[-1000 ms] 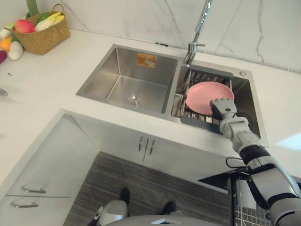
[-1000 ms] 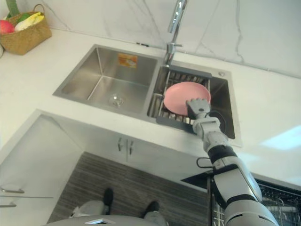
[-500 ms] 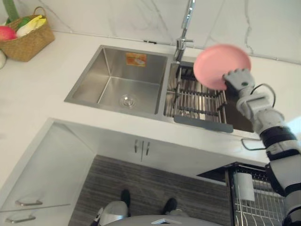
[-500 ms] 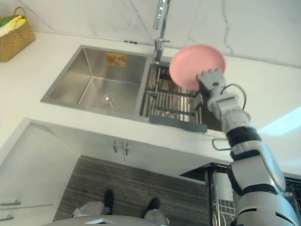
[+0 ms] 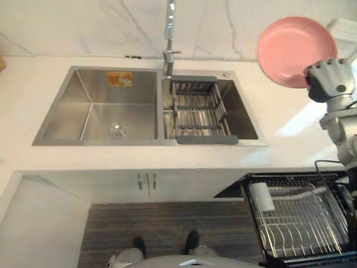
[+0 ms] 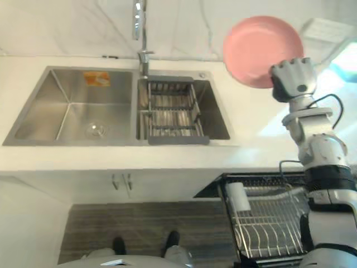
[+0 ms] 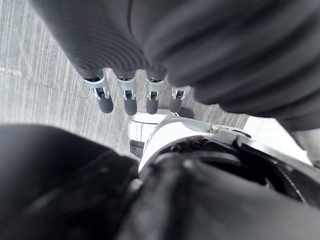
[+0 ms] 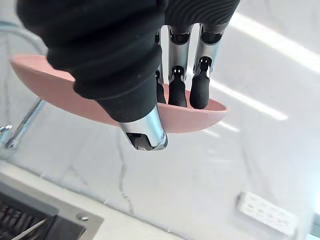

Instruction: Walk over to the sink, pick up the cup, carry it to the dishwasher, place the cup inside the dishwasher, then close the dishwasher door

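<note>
Pink plate (image 5: 293, 47) apparently pinched by right hand (image 5: 329, 81) fingers (image 8: 199, 94)

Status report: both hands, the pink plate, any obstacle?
Right hand shut on pink plate, up right of sink. Left hand open, idle. Dishwasher rack out below; way looks free.

I count one pink plate (image 5: 295, 50), pinched in my right hand (image 5: 329, 78). My hands make two, the left hand (image 7: 131, 102) hanging with its fingers straight. There is one sink with two basins: the left basin (image 5: 67, 117), which has one drain (image 5: 117, 129) and one orange sticker (image 5: 119, 79), and the right basin (image 5: 242, 114), which has one drying rack (image 5: 195, 109). One faucet (image 5: 169, 33) stands behind them. Below are two cabinet handles (image 5: 139, 181) and one dishwasher rack (image 5: 301, 220) with one white cup-shaped thing (image 5: 261, 196) in it. One wall socket (image 6: 321, 28).
</note>
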{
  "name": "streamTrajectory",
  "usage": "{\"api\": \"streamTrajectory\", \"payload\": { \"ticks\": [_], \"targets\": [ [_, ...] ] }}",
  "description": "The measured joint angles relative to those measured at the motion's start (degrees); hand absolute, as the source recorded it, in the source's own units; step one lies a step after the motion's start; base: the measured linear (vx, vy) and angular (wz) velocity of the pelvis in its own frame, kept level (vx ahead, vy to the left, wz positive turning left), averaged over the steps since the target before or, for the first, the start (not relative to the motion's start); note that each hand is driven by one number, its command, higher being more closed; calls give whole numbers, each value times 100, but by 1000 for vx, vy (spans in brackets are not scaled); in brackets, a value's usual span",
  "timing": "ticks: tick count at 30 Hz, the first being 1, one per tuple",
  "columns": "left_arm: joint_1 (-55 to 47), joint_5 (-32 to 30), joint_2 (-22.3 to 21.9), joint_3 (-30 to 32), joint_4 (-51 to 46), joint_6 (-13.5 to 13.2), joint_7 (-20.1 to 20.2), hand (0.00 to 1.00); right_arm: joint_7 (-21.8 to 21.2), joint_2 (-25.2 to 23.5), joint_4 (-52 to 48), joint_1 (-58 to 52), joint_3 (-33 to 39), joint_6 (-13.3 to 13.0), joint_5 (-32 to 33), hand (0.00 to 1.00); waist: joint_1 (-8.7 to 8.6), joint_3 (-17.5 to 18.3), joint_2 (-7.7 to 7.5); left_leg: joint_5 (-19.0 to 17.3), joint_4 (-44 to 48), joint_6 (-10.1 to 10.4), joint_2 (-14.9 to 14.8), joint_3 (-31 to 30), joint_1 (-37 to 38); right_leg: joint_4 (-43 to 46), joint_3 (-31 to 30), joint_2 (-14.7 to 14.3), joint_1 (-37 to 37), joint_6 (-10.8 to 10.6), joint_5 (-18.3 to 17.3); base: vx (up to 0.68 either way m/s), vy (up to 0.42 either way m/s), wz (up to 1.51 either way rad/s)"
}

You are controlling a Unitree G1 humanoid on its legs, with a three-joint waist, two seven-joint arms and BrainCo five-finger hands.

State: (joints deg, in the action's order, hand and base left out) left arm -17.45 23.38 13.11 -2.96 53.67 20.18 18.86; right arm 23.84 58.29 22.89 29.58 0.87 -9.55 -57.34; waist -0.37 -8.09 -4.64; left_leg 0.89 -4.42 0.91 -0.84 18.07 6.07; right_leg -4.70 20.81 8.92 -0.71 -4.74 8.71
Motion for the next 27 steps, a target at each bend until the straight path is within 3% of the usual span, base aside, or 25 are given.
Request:
{"api": "streamTrajectory", "payload": {
  "ticks": [4,6,12,16,20,23,24,25,27],
  "targets": [
    [-111,-6,2,-1,118,107,-109,0,-231,104,-287,-883,693,-194,1031,100,-236,229,-78,-100,-1,14,9,359,111,8,-332,-9,99,-26,1,-2,19,-49],
    [-187,-12,-3,-2,149,138,-120,0,-275,103,-410,-1300,906,-206,1220,100,-323,381,-77,-155,0,41,18,488,128,9,-452,-14,182,-8,-8,6,24,-45],
    [-226,-119,35,-170,151,217,-137,0,-430,61,-650,-2550,1419,-273,1424,100,-547,467,-81,-317,-2,42,108,922,184,258,-763,62,487,-47,-54,-14,46,-41],
    [-165,-112,64,-178,146,298,-151,0,-455,-240,-657,-3110,1790,-248,1490,100,-677,464,-114,-422,175,-66,196,1063,55,438,-919,183,716,-102,-59,33,54,-17],
    [-110,-95,93,-172,53,347,-204,0,-439,-546,-663,-3339,2012,-245,1536,100,-749,443,-125,-854,926,-152,111,1262,-257,523,-1062,224,912,-134,-46,35,19,-24],
    [9,42,139,-156,-64,394,-266,0,-408,-721,-665,-3403,2014,-179,1548,100,-760,348,-39,-1261,1612,-153,-201,1416,-633,688,-638,227,1092,283,-328,9,11,-32],
    [139,133,136,-151,-107,451,-357,0,-381,-875,-665,-3403,2015,-110,1647,100,-776,200,30,-1338,1754,-158,-376,1477,-726,825,-277,220,1127,496,-701,-8,15,-24],
    [214,132,73,-131,-131,481,-375,0,-380,-998,-666,-3394,2015,-54,1719,100,-754,120,177,-1369,1761,-156,-513,1507,-769,1033,-96,205,1151,593,-792,-11,11,-23],
    [322,128,46,-38,-131,515,-392,0,-381,-1182,-640,-3394,2012,-3,1769,100,-761,-11,211,-1418,1832,-61,-662,1501,-842,1390,74,155,1165,636,-722,16,-5,-11]
  ]
}}
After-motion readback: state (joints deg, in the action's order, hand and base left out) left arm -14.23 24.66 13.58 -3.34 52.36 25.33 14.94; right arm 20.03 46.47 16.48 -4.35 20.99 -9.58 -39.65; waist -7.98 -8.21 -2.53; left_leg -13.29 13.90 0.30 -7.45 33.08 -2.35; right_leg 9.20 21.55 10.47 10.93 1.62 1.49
